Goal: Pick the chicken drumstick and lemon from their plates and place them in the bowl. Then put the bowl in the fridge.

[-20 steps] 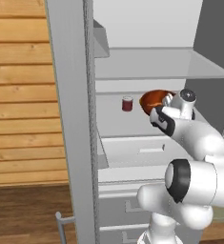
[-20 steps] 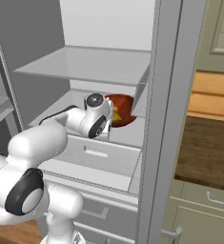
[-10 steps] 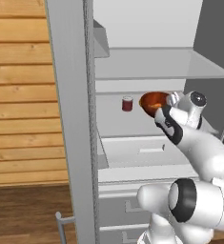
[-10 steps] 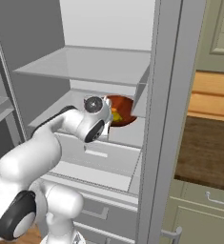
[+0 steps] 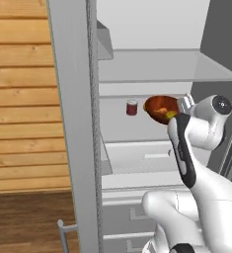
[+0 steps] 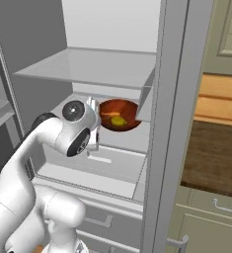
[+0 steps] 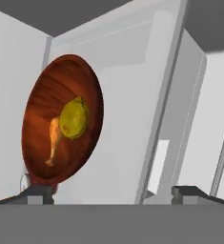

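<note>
The reddish-brown bowl [image 5: 159, 106] [image 6: 118, 114] [image 7: 61, 119] stands on a shelf inside the open fridge [image 5: 152, 66] [image 6: 88, 64]. In it lie the yellow-green lemon [image 7: 74, 117] [image 6: 118, 120] [image 5: 171, 115] and the orange-brown chicken drumstick [image 7: 54, 140]. My gripper [image 7: 112, 191] is open just in front of the bowl, its fingertips [image 7: 37, 190] far apart with nothing between them. The bowl's near edge is close to the left tip. In the base views the hand [image 5: 186, 103] [image 6: 93, 106] sits beside the bowl's rim. The plates are out of view.
A small dark-red jar [image 5: 132, 107] stands on the same shelf, left of the bowl. The grey fridge door [image 5: 70, 123] [image 6: 172, 123] stands open close to the arm. A glass shelf above and white drawers [image 5: 147, 155] below bound the space.
The gripper has gone from shut on the bowl to open and let it go. The hand has drawn back a little and the arm's elbow has swung; the bowl stays on the shelf.
</note>
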Tool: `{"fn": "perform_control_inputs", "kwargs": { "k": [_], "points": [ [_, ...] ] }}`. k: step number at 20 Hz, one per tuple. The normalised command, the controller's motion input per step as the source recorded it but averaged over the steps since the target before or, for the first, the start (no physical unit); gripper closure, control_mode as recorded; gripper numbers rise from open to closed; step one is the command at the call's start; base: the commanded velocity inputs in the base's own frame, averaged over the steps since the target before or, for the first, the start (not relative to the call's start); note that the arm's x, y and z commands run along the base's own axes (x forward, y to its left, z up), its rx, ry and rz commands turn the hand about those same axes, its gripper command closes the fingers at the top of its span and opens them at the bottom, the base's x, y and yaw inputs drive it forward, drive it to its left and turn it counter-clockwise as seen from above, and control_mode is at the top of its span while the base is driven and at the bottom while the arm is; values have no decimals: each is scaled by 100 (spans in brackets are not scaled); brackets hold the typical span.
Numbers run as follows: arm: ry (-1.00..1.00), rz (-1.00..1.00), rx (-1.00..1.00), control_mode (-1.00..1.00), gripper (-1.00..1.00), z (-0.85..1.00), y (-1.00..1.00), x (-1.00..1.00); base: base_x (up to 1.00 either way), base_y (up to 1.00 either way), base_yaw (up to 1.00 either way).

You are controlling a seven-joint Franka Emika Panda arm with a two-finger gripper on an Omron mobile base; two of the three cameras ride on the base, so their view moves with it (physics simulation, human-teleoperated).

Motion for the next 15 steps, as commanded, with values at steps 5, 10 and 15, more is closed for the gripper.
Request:
{"fn": "perform_control_inputs", "kwargs": {
  "k": [5,10,15],
  "points": [
    [6,16,-26,-100,-100,38,36,-100,0,0,0],
    [0,34,-35,-100,-100,9,11,-100,0,0,0],
    [3,49,-40,-100,-100,4,19,-100,0,0,0]
  ]
}}
